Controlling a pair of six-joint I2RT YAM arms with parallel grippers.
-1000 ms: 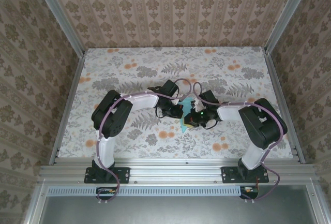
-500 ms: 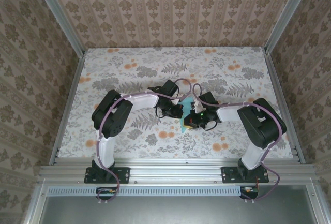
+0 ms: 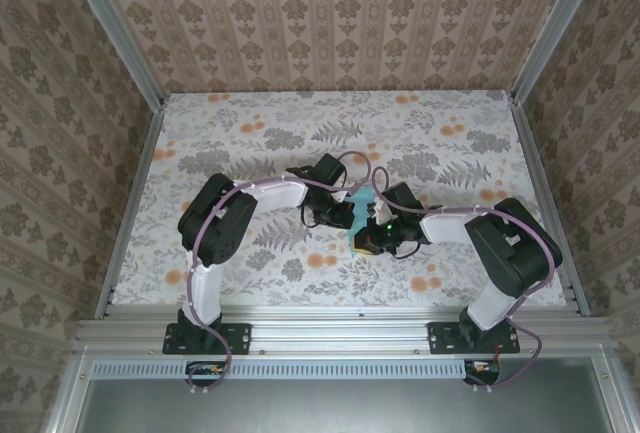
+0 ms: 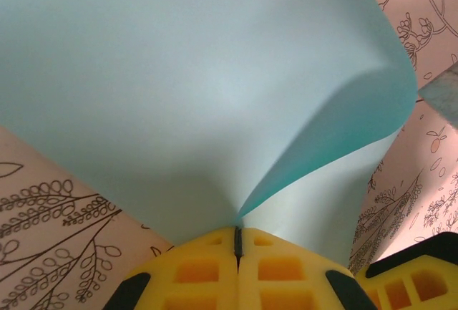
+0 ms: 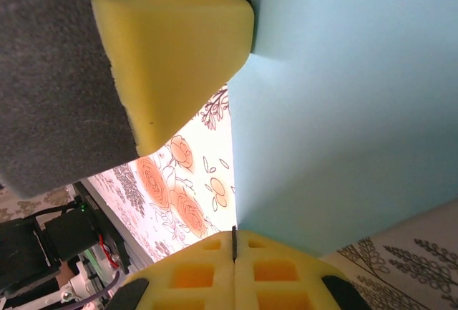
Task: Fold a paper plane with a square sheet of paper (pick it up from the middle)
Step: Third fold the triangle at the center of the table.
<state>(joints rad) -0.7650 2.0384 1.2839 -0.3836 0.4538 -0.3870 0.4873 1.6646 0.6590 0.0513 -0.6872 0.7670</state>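
Note:
The square sheet of paper (image 4: 215,88) is light turquoise and bends up in a loose curve with one soft crease running to my left gripper (image 4: 238,242), which is shut on its edge. My right gripper (image 5: 234,242) is shut on another edge of the same sheet (image 5: 343,109). One yellow finger (image 5: 179,38) of the left gripper shows at the upper left of the right wrist view, pinching the sheet. From above, the left gripper (image 3: 345,215) and the right gripper (image 3: 368,233) meet at the table's middle, with a sliver of the sheet (image 3: 358,200) between them.
The floral tabletop (image 3: 300,133) spreads all round the two grippers. Patterned walls close in the left, right and far sides. An aluminium rail (image 3: 340,331) with both arm bases runs along the near edge.
The right arm's elbow has swung slightly toward the near right, and its gripper has edged nearer. The left arm holds still. Both grippers stay shut on the sheet.

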